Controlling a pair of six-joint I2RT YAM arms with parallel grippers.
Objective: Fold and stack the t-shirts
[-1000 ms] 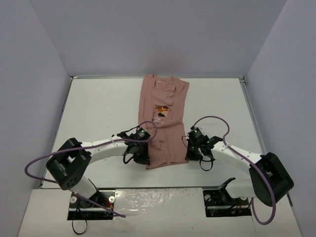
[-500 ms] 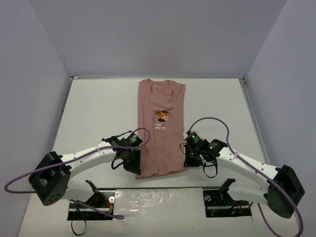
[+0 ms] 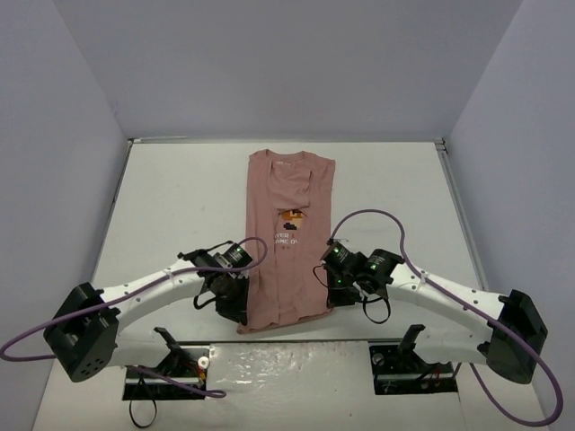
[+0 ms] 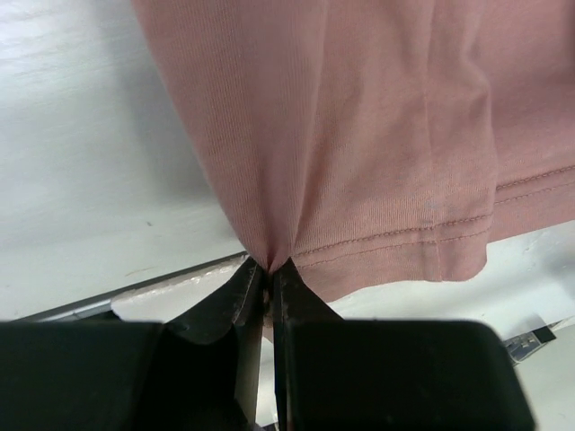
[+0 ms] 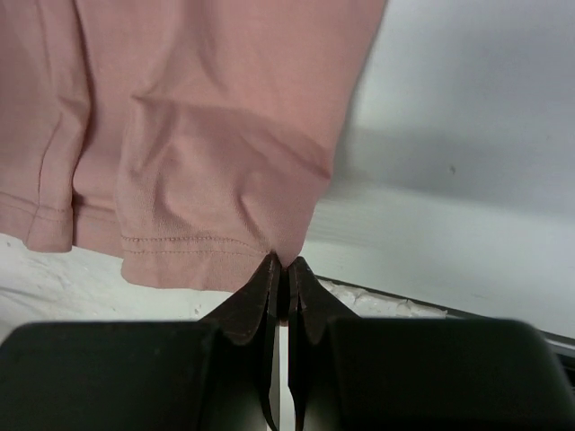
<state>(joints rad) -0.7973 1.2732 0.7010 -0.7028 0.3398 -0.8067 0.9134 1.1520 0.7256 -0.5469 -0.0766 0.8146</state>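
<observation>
One dusty-pink t-shirt (image 3: 287, 242) lies lengthwise down the middle of the table, folded into a narrow strip with its sleeves tucked in. Its collar is at the far end and its small orange-brown chest graphic (image 3: 289, 215) faces up. My left gripper (image 3: 241, 316) is shut on the hem's left corner (image 4: 269, 256). My right gripper (image 3: 333, 301) is shut on the hem's right corner (image 5: 286, 251). Both corners are held slightly above the table, close to its near edge.
White walls enclose the white table (image 3: 180, 206) on the left, right and back. Purple cables (image 3: 377, 220) loop over both arms. The arm bases (image 3: 166, 368) sit below the table's near edge.
Both grippers have pulled the shirt's hem toward the near edge of the table. The whole shirt has slid nearer and lies straighter and flatter.
</observation>
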